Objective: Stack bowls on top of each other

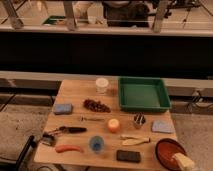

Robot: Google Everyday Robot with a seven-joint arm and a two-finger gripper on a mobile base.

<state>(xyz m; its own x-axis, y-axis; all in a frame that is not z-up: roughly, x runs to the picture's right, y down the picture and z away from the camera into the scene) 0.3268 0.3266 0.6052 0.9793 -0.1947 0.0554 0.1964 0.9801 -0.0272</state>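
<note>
One bowl is all I can make out from here: the orange-red bowl (167, 151) sits at the near right corner of the wooden table (75, 92), just right of a flat black rectangular object (129, 156). A pale, cream-coloured shape lies over the bowl's near right rim at the bottom edge of the view; I take it to be the gripper (183, 161), and I cannot tell whether it is open or closed.

Behind the bowl lies a pale grey-blue cloth (162, 126), and left of that stands a small metal cup (139, 120). The square green tray (144, 93) occupies the far right of the table, with a white cup (102, 85) just to its left. A dark bunch of grapes (96, 105) lies near the middle, and a blue sponge (63, 108) sits on the left side. An orange ball-shaped fruit (114, 125) rests at the centre, with the small blue cup (96, 144) in front of it. A red-orange elongated item (68, 148) lies at the near left, below a black-handled tool (70, 130).
</note>
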